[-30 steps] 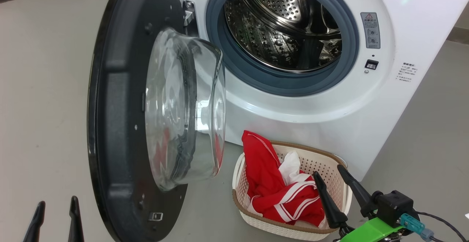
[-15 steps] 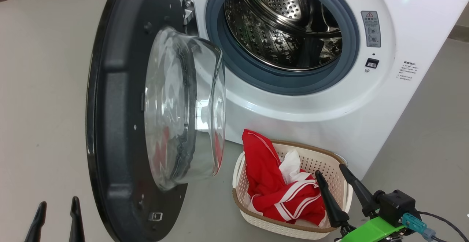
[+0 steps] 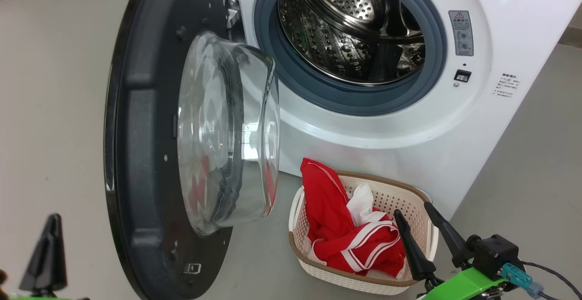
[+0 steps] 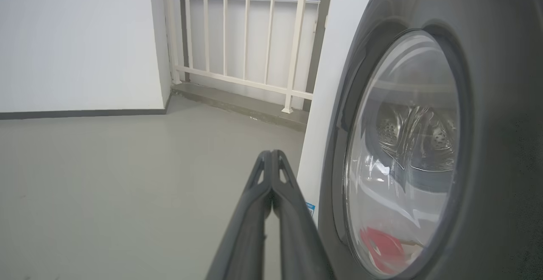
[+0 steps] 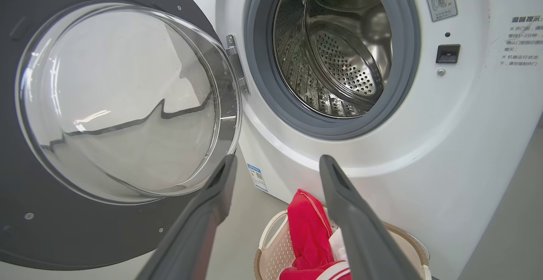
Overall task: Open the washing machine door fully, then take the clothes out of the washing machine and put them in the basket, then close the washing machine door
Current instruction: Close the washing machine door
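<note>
Washing machine door (image 3: 150,132) is wide open, swung out to the left of the washing machine (image 3: 391,136), w/ its clear glass bowl (image 3: 227,127) bulging toward the basket side. Drum (image 3: 354,32) shows shiny perforated steel inside the grey-blue ring (image 3: 291,77).

Down on the floor (image 3: 54,86), the basket (image 3: 363,284) sits just in front of the machine, below the opening. The clothes (image 3: 345,232) are in it, red w/ white stripes. One red fold stands up above the back-left rim.

Right fingers (image 3: 411,250) at lower right are spread wide w/ nothing between them, over the basket's near right corner. In the right wrist view those fingers (image 5: 352,212) point at the machine's white front under the opening. The basket (image 5: 267,246) and the red cloth (image 5: 309,233) sit low between them.

Left fingers (image 3: 47,254) at lower left are pressed together and empty, on the door's outer side. In the left wrist view the fingers (image 4: 254,212) meet at the tips, just beside the door's (image 4: 500,102) glossy outer face, whether touching I can't tell. The red cloth (image 4: 382,250) shows thru the glass, and a pale railing (image 4: 246,38) stands at the far end of the floor.
</note>
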Robot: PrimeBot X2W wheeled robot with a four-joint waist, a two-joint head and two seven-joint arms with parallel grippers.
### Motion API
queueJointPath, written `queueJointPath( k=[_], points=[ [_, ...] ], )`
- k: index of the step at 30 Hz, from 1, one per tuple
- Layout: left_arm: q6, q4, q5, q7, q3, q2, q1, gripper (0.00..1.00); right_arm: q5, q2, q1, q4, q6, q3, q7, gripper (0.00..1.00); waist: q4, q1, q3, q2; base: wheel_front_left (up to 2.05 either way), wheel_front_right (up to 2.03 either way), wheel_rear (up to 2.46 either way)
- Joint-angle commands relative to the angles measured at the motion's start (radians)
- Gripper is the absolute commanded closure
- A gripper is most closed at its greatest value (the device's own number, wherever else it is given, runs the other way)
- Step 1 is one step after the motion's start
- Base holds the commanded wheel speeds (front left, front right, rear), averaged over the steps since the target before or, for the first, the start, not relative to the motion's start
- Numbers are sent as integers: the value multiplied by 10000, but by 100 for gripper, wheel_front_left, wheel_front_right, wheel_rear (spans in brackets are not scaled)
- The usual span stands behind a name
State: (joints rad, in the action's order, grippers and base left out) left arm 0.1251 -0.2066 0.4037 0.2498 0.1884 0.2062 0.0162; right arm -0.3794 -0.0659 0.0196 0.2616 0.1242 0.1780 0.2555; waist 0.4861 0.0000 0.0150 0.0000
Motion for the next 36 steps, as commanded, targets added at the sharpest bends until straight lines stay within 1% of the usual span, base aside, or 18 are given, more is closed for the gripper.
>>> queueJointPath(
  k=[1,2,4,7,10,11,13,16,17,19,20,22,24,27,31,36],
  points=[
    [56,141,629,120,267,589,678,100,-20,0,61,-280,65,164,63,0,0,0,9,0,0,0,0],
    [56,141,629,120,267,589,678,100,-20,0,61,-280,65,164,63,0,0,0,9,0,0,0,0],
    [56,85,1311,120,204,886,938,100,-1,11,25,-301,65,129,63,0,-1,0,30,0,0,0,0],
    [56,19,2592,120,193,1254,1346,100,16,25,-6,-330,65,77,63,0,-2,0,57,0,0,0,0],
    [56,-71,4042,120,-100,1705,1649,100,34,37,-24,-348,65,28,63,0,-10,0,89,0,0,0,0],
    [56,-110,4687,120,-283,1842,1738,100,42,40,-27,-355,65,16,63,0,-15,0,101,0,0,0,0],
    [56,-186,5820,120,-640,2307,1936,100,61,45,-16,-369,65,1,63,0,-33,0,151,0,0,0,0],
    [56,-237,7879,13,-1066,2927,2230,100,88,47,13,-374,65,-22,63,0,-68,0,209,0,0,0,0],
    [56,-221,8637,-209,-1170,3080,2330,100,96,47,20,-374,65,-23,63,0,-83,0,221,0,0,0,0],
    [56,-234,9693,-557,-1234,3498,2434,100,110,46,34,-380,65,-18,63,0,-111,0,257,0,0,0,0],
    [56,-218,10377,-864,-1192,3558,2497,100,116,45,42,-380,65,-18,63,0,-127,0,271,0,0,0,0],
    [56,-237,11290,-1508,-1070,3807,2563,100,127,45,63,-376,65,-20,63,0,-161,0,303,0,0,0,0],
    [56,-200,12315,-2512,-912,3841,2633,100,132,46,71,-375,65,-5,63,0,-198,0,310,0,0,0,0],
    [56,-113,13298,-3884,-405,3894,2683,100,133,40,70,-376,65,13,63,0,-254,0,340,0,0,0,0],
    [56,-122,14118,-5749,327,3858,2773,100,141,34,53,-385,65,23,63,0,-316,0,374,0,0,0,0],
    [56,27,14720,-7972,1173,3567,2864,100,160,32,63,-390,65,37,63,0,-389,0,418,0,0,0,0]
  ],
)
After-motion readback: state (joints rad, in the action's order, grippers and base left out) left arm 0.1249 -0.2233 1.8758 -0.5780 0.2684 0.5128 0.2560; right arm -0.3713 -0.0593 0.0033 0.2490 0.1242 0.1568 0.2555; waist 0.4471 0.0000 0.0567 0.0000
